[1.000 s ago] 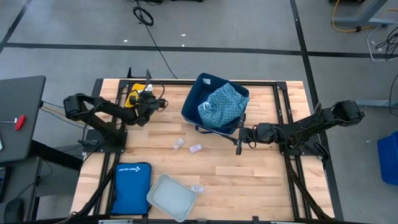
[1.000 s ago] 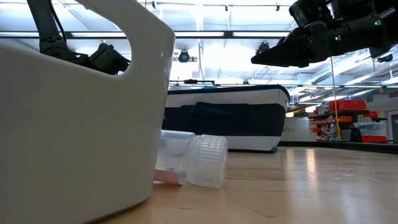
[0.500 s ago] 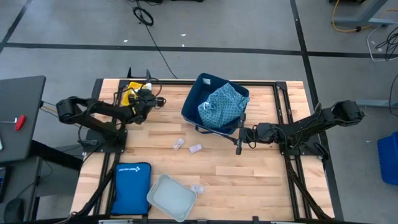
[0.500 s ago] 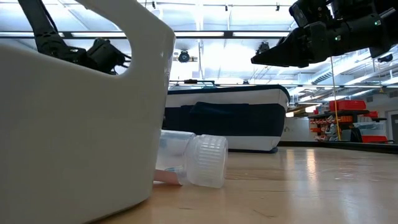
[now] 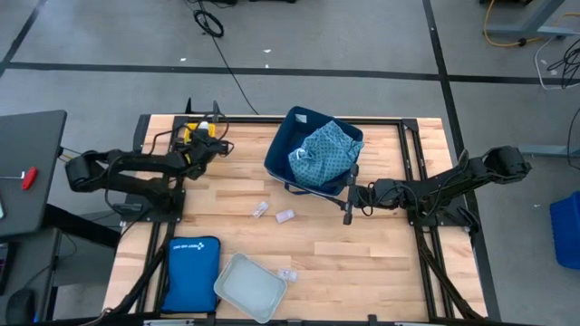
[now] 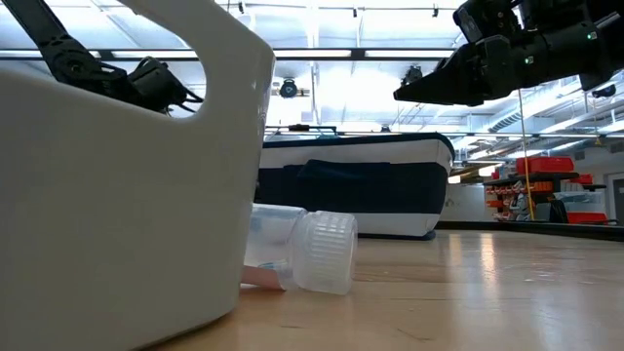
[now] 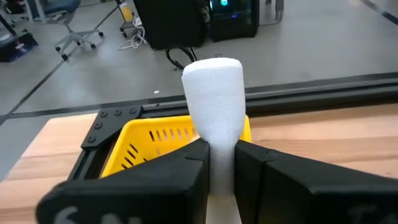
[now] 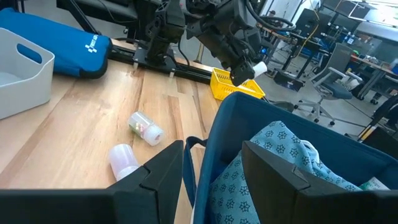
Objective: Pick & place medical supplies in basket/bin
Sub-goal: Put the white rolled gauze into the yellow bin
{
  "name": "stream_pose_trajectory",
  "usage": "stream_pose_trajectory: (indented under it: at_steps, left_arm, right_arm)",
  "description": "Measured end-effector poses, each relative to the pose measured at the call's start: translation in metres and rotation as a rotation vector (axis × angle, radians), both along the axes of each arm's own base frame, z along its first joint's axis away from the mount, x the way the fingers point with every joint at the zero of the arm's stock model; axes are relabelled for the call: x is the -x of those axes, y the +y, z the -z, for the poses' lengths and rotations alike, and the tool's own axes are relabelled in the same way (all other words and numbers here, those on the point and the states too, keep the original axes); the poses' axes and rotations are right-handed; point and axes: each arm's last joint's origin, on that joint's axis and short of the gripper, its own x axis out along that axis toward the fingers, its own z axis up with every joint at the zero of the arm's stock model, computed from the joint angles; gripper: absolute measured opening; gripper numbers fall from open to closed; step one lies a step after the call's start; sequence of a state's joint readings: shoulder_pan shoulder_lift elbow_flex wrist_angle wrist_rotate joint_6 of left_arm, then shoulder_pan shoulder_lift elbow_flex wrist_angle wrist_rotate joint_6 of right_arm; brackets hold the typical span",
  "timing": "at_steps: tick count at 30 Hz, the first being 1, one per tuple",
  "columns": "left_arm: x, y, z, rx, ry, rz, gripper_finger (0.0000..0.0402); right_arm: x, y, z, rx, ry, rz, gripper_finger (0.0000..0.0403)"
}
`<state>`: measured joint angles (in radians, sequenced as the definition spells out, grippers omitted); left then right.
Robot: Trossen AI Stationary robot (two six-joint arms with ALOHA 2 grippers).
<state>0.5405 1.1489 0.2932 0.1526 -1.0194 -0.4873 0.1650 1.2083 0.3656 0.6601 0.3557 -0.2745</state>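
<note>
Left gripper (image 7: 221,163) pinching a soft white roll (image 7: 214,106) between nearly closed jaws, long axis standing up out of the grip, hanging right over the small yellow bin (image 7: 134,144) at the counter's far left corner. Looks like just a release left. Right gripper (image 8: 211,168) parked by the navy bin (image 8: 311,155), jaws spread, nothing held.

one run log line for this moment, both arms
left gripper: shut on white roll, over yellow bin | right gripper: open, at navy bin edge | loose vials: on table
</note>
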Motion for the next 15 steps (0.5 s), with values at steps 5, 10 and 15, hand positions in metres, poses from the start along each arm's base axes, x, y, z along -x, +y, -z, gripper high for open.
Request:
stream_pose_trajectory:
  at_steps: [5,10,15]
  left_arm:
    - [0.0008,0.0004,0.0005,0.006,0.002,-0.003,0.0045]
    - [0.0006,0.0003,0.0008,0.014,0.007,0.009,0.0106]
    - [0.0006,0.0002,0.0009,0.016,0.000,0.009,0.0144]
  right_arm:
    - [0.0000,0.0000,0.0001,0.000,0.000,0.000,0.0172]
    - [0.0000,0.0000,0.0001,0.000,0.000,0.000,0.0172]
    - [0.0001,0.0000,0.0006,0.001,0.006,0.000,0.0172]
